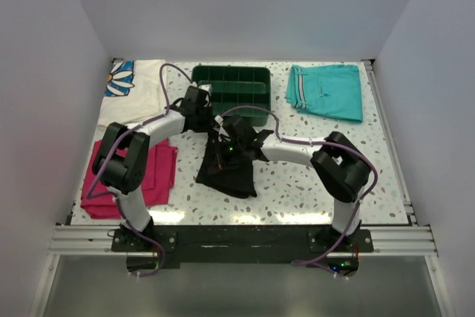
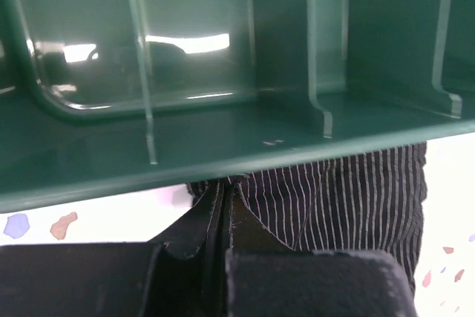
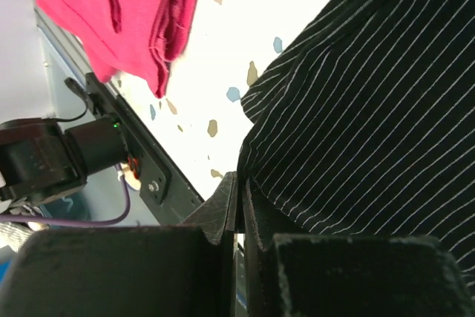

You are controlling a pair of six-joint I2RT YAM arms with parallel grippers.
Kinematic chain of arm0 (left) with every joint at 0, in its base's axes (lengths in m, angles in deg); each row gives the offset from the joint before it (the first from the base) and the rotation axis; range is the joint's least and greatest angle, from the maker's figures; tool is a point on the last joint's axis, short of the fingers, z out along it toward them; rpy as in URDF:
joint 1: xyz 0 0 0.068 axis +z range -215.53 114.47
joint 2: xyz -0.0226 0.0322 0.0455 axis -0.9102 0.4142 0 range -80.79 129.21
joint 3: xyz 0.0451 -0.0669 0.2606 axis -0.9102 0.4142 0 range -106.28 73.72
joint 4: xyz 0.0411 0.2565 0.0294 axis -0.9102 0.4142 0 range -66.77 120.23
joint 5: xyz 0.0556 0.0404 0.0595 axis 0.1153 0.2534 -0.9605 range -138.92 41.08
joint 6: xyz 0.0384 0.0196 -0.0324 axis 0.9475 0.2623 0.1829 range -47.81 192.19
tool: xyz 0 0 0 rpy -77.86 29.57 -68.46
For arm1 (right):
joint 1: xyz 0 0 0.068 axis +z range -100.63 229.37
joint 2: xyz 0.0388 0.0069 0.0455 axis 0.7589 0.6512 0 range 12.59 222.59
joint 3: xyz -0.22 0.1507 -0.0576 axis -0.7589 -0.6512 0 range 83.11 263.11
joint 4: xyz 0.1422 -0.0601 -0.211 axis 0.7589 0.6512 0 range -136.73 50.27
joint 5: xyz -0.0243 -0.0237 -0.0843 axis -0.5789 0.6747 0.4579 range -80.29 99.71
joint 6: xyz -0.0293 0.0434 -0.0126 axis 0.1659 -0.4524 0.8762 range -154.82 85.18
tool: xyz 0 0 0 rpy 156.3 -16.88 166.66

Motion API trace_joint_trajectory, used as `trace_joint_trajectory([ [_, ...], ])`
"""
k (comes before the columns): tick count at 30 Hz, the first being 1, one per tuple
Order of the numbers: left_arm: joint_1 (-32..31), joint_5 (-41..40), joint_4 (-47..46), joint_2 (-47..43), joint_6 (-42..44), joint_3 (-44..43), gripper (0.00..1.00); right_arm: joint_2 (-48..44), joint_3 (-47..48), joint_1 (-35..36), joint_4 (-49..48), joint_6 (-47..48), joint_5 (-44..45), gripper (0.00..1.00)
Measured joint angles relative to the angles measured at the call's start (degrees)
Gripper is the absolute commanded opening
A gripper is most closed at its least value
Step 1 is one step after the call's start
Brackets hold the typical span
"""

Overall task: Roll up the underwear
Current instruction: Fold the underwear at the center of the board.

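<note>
The left claw (image 2: 224, 197) is closed, pinching an edge of the underwear (image 1: 227, 172) just beside the green tray (image 2: 223, 139). The right claw (image 3: 239, 183) is closed on another edge. The underwear lies mid-way across the worktop (image 1: 312, 191) — between both arms, right of the pink cloth (image 1: 162, 172).

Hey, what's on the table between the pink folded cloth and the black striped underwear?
Nothing: the stretch of speckled table between the pink cloth and the underwear is bare. The top view shows it, and the right wrist view too.
</note>
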Motion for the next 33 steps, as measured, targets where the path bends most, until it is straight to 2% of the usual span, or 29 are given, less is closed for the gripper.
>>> trace_joint_trajectory([
  [14, 1.6, -1.7, 0.8, 0.4, -0.3, 0.4, 0.01, 3.6, 0.5, 0.6, -2.9, -1.2, 0.2, 0.00],
  [24, 1.6, -2.3, 0.8, 0.4, -0.7, 0.8, 0.20, 5.5, 1.8, 0.7, -5.6, -4.3, 0.2, 0.02],
  [29, 2.1, -2.9, 1.0, 0.4, -0.8, 1.0, 0.29, 7.6, 2.8, 0.9, -5.8, -4.8, 0.5, 0.09],
  [31, 2.4, -3.1, 1.0, 0.4, -0.8, 1.0, 0.35, 8.4, 3.0, 0.9, -5.8, -5.0, 0.6, 0.14],
  [33, 2.5, -3.2, 1.1, 0.4, -0.9, 1.0, 0.36, 9.0, 3.0, 1.0, -5.7, -5.0, 0.6, 0.21],
])
